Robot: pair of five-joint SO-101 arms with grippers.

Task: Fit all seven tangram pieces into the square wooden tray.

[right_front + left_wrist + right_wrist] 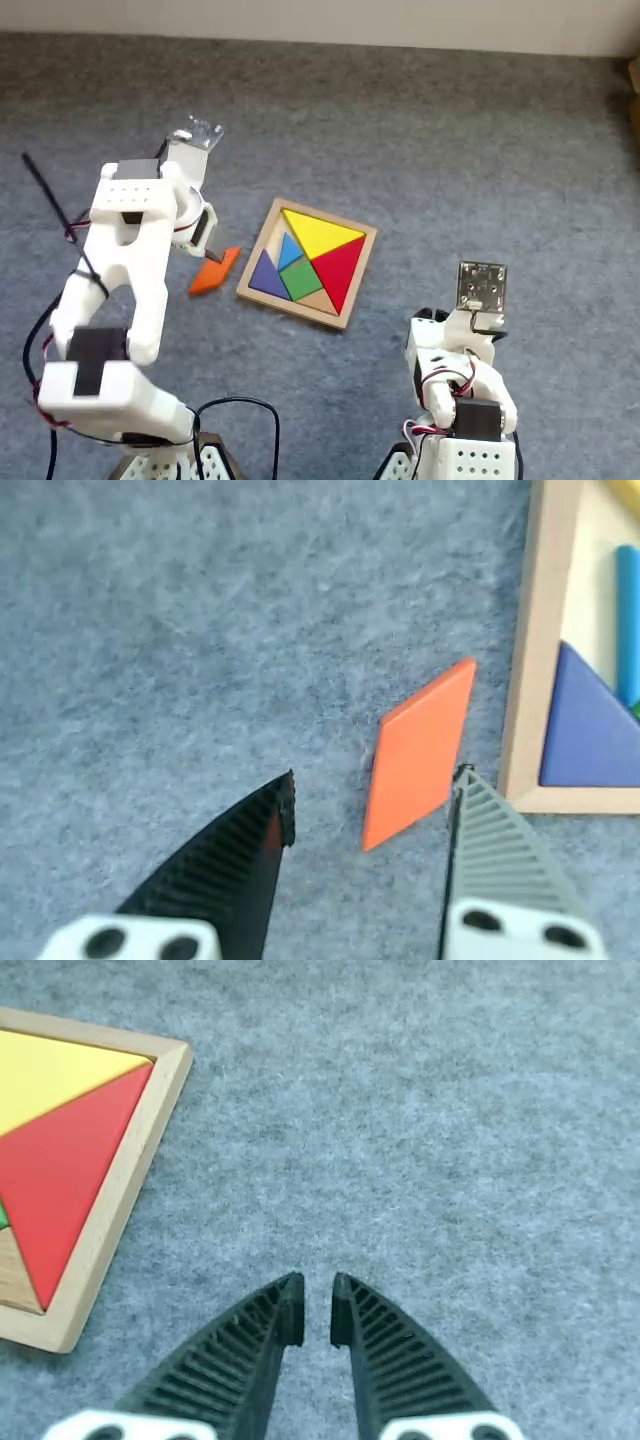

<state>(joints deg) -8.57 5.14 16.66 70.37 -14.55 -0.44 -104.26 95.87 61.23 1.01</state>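
An orange parallelogram lies flat on the grey carpet just outside the wooden tray. My left gripper hangs over it, open, with the piece between the fingers and close to the grey finger. In the high view the orange piece sits off the tray's left edge. The tray holds yellow, red, dark blue, light blue and green pieces. My right gripper is shut on nothing, over bare carpet to the right of the tray's corner.
A bare wooden patch shows along the tray's near edge. The right arm stands at the lower right, the left arm at the left. Cables trail by the left base. Open carpet surrounds the tray.
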